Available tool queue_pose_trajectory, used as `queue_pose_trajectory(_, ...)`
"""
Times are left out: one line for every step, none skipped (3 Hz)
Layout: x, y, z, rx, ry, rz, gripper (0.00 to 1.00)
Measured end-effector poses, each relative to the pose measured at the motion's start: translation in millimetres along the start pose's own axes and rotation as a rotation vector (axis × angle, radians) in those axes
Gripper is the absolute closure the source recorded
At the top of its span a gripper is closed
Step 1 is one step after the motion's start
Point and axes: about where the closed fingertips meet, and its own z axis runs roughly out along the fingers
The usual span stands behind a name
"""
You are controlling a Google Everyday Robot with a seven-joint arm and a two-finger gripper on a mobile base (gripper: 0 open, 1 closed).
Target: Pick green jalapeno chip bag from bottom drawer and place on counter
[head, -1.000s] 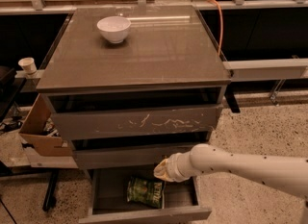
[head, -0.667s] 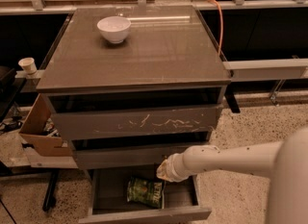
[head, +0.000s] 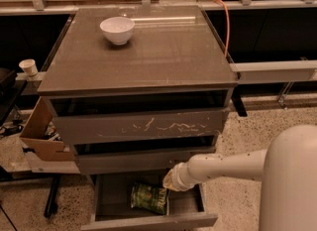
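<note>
pincer (head: pixel 169 181) near crinkly green jalapeno chip bag (head: pixel 149 198) in bottom drawer (head: pixel 112 201)

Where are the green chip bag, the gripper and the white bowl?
green jalapeno chip bag (head: pixel 148 198): camera view, middle of its printed face.
gripper (head: pixel 170 180): camera view, its tip, by the bag's upper right corner.
white bowl (head: pixel 117 29): camera view, outer wall.

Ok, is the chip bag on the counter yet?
No, the green jalapeno chip bag lies in the open bottom drawer, with the gripper just above it.
</note>
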Motion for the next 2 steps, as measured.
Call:
queue_pose_trajectory(47.6,25.0,50.7,-0.122,-0.009,0.020,1.00)
queue_pose_trajectory(82.3,45.8,80.3,-0.181,-0.046,0.050,1.00)
